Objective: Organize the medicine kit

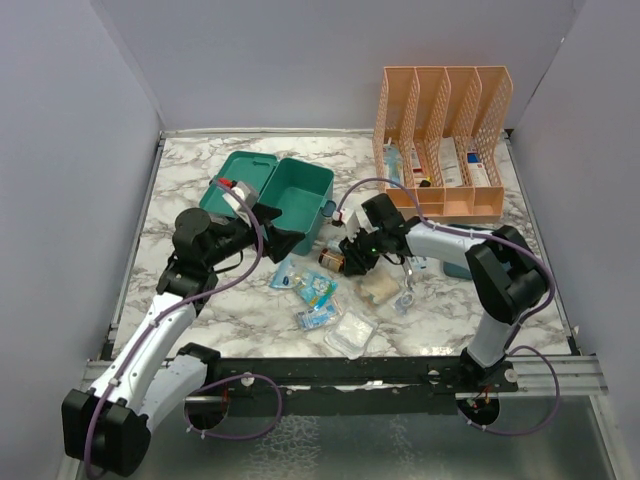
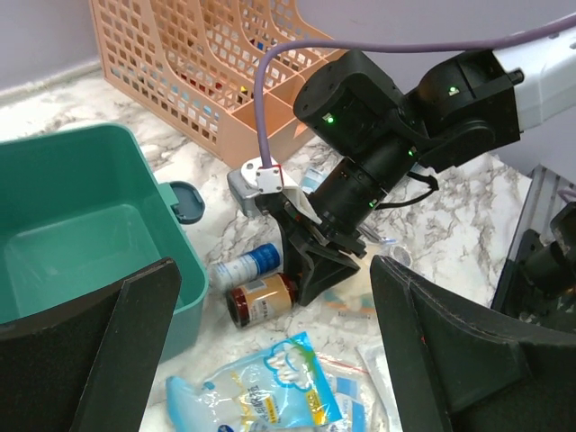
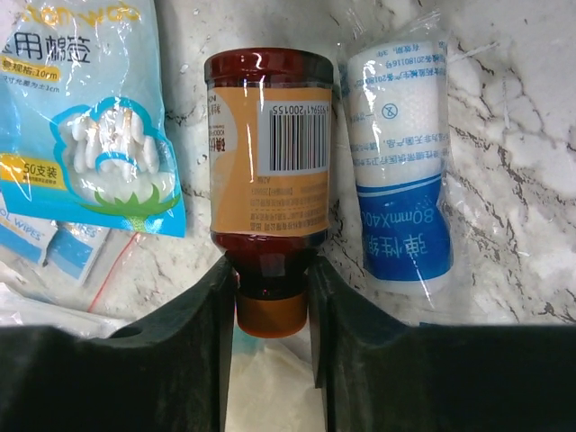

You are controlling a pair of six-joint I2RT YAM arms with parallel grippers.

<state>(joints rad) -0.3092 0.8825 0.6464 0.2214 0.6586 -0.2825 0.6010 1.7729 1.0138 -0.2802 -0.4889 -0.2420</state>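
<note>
The marble table [image 1: 190,165] carries an orange mesh file organizer [image 1: 440,110] at the back right and the medicine kit [image 1: 305,190], lid open, left of centre. The left gripper [image 1: 285,242] hangs beside the kit's near corner, fingers spread wide. The right gripper [image 3: 273,270] pinches the neck of a brown bottle [image 3: 270,162] lying between a bandage roll [image 3: 400,162] and a cotton-swab packet [image 3: 99,117]

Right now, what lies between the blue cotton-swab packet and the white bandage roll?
A brown orange-labelled bottle on its side; the right wrist view shows it.
</note>
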